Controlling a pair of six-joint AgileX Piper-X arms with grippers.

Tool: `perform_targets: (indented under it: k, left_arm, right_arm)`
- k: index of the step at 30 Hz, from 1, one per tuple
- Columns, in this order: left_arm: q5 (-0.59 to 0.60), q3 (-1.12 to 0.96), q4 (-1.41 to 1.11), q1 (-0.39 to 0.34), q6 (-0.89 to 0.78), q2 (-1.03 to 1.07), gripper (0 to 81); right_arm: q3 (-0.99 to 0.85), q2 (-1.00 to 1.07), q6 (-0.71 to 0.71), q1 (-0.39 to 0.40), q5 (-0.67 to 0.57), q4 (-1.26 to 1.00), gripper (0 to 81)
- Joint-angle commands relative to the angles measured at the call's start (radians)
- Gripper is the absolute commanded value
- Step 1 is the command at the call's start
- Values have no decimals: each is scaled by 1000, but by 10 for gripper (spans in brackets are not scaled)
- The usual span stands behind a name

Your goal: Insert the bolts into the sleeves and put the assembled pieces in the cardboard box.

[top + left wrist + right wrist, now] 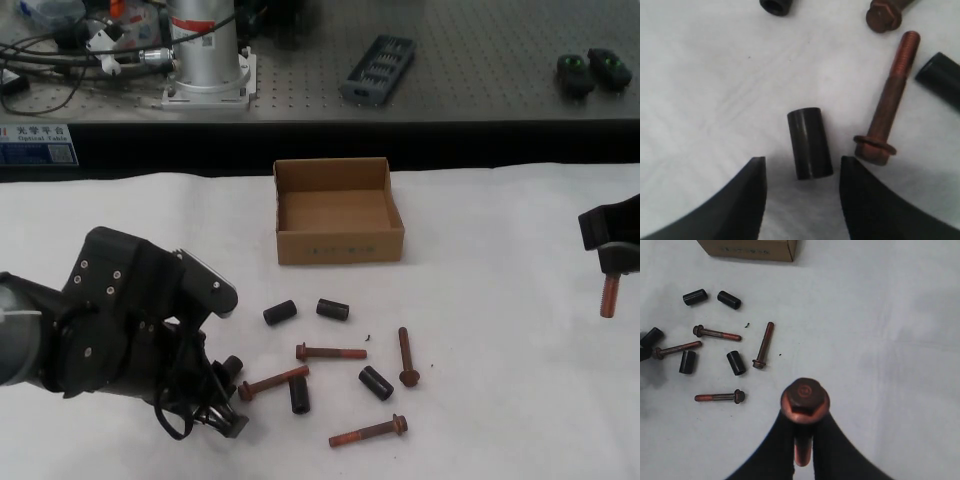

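Lying between parted left fingers [740,200], a black sleeve [810,144]; right fingers [837,452] clamped on a bolt [805,402].

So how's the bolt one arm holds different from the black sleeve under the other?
The bolt is coppery, long and flange-headed; the sleeve is black, short and plain. The bolt hangs clamped in the right jaws, off the cloth; the sleeve lies loose on it between the open left jaws. Both are cylindrical.
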Motion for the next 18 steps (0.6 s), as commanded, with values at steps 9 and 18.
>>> perform_targets:
  k: [9, 18]
  left_arm:
    - [21, -7, -2, -6, 11, 67, 348]
    - [21, -7, -50, -6, 11, 84, 308]
  right_arm:
    - [-3, -7, -8, -4, -18, -4, 28]
    - [-3, -7, -8, -4, -18, -4, 28]
